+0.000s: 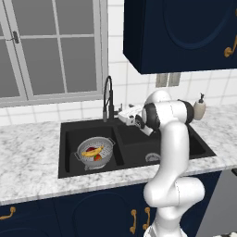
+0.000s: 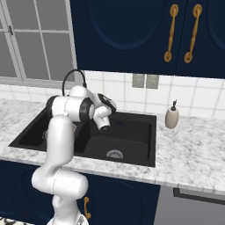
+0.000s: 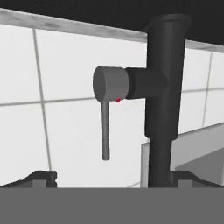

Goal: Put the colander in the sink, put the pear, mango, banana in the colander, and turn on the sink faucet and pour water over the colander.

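The colander [image 1: 95, 152] sits in the left basin of the sink [image 1: 134, 146], holding the banana [image 1: 92, 151] and a reddish fruit, likely the mango [image 1: 97, 158], so fruit loading looks finished; the end effector [image 1: 124, 115], jaws spread wide and holding nothing, hovers just beside the faucet [image 1: 108, 99], facing its side lever [image 3: 105, 127], presumably to push it and start water.
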Available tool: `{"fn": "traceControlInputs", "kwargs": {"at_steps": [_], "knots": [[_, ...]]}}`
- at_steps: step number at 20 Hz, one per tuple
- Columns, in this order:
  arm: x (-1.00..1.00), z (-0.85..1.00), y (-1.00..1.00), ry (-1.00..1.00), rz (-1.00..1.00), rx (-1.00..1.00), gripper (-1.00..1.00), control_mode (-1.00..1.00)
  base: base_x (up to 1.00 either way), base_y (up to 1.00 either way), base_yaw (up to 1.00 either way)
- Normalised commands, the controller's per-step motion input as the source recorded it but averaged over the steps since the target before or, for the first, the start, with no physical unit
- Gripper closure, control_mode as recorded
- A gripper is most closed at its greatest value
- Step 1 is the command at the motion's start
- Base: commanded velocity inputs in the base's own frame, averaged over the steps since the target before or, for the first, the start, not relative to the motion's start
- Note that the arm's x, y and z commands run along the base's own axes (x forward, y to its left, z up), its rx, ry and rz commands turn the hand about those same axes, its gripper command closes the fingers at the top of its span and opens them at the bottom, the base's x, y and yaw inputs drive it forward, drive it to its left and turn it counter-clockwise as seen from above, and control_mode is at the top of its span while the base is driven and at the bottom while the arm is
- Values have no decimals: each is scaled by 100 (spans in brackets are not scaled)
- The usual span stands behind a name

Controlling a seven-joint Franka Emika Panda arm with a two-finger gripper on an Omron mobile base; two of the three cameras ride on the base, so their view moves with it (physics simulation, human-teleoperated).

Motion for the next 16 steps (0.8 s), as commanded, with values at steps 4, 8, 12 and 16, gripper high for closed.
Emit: {"fn": "traceControlInputs", "kwargs": {"at_steps": [4,8,12,16], "knots": [[25,0,0,-2,-6,0,-100,-100,0,0,0],[30,0,0,-1,-6,0,-100,-100,0,0,0],[32,-4,0,0,-6,0,-100,-100,0,0,0],[34,-22,0,0,-5,0,-100,-100,0,0,0]]}}
